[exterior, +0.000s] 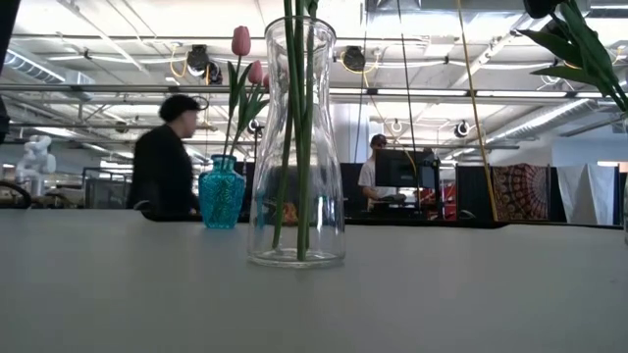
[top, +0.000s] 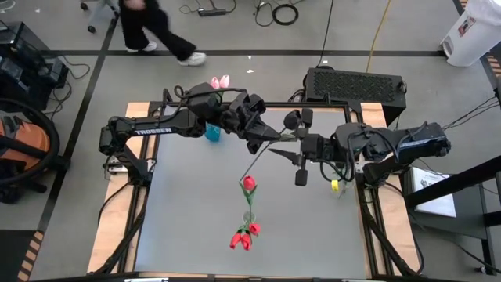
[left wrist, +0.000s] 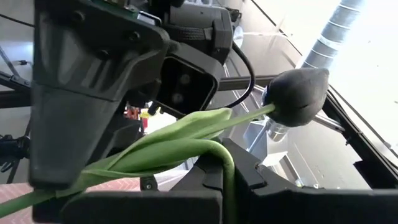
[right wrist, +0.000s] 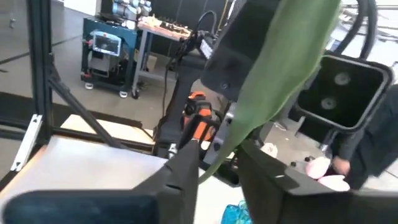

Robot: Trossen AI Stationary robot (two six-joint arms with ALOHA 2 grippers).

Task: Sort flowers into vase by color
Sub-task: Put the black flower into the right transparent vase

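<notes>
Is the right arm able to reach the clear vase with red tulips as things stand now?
Probably yes. The right gripper hangs above the table with nothing between it and the clear vase, but a black tulip stem crosses near it, held with the left gripper.

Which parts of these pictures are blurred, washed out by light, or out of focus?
Low view: bright ceiling lights wash out the top, and the walking person is blurred. Left wrist view: the window side glares white behind the black tulip, which is sharp. Right wrist view: the close green leaf is soft and out of focus.
</notes>
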